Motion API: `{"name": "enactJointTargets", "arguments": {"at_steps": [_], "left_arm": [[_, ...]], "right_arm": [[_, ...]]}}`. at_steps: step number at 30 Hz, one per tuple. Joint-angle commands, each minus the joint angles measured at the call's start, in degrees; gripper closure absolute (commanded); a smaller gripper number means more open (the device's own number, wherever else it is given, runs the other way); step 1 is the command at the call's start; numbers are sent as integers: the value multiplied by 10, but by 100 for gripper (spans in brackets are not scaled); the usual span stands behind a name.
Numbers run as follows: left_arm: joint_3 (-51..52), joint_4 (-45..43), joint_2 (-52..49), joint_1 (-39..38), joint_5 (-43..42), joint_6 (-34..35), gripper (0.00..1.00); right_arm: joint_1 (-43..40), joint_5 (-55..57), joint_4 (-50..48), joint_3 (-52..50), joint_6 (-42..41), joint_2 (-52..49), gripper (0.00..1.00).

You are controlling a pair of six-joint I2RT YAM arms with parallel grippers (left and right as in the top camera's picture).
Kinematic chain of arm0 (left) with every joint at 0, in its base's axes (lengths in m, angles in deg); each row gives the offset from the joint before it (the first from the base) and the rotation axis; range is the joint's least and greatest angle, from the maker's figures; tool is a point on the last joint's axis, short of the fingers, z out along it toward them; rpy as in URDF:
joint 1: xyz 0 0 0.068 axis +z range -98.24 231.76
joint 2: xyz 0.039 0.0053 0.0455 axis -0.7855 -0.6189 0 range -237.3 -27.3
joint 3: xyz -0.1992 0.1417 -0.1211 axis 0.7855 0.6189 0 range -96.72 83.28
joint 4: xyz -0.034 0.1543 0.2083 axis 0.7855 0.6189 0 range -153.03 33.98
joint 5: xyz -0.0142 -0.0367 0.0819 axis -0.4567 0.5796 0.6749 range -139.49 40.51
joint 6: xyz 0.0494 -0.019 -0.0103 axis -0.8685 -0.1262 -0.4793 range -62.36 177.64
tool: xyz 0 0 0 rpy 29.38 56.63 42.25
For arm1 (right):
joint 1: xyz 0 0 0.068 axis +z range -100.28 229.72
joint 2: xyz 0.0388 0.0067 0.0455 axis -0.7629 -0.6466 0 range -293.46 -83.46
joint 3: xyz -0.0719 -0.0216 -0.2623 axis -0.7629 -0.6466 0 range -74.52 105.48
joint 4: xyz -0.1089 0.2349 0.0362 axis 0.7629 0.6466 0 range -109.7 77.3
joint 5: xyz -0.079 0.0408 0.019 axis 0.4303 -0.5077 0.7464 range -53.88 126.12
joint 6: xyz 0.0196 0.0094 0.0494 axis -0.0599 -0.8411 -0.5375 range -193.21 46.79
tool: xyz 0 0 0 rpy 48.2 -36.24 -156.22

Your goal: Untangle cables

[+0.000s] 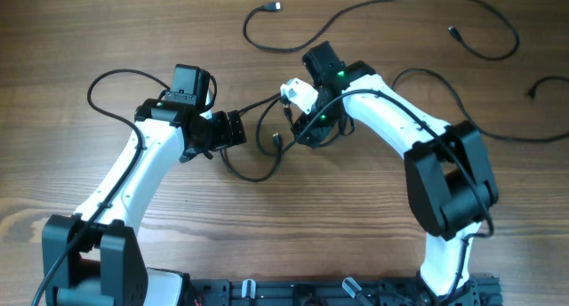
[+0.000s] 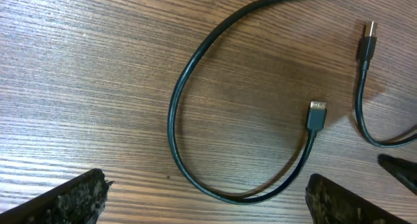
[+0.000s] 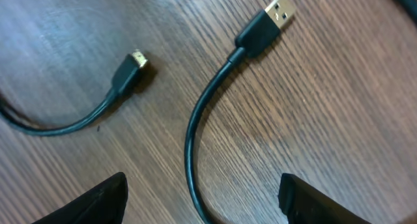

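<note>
Wide-spread and empty, left gripper (image 2: 205,196) and right gripper (image 3: 202,199) hover over thin black plug-ended cables (image 1: 253,178) near the brown wooden table's (image 1: 107,21) middle. Likely best: pinch one strand behind its plug, draw it clear.

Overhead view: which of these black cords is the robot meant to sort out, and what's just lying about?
Part of the job: looped cable in the middle; long cable along the top; cable end at the right edge.
Just there: thicker wires on the arms; wooden table.
</note>
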Motion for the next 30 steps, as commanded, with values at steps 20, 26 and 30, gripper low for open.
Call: {"name": "enactJointTargets", "arguments": {"at_steps": [20,26,30], "left_arm": [[4,-4,7,-1,63,-7,0],[8,15,7,-1,103,-7,0],[30,14,6,1,118,-7,0]], "right_arm": [[51,56,-42,-2,-92,-87,51],[51,81,-41,-2,-126,-110,94],[51,82,-42,-2,-136,-113,96]]}}
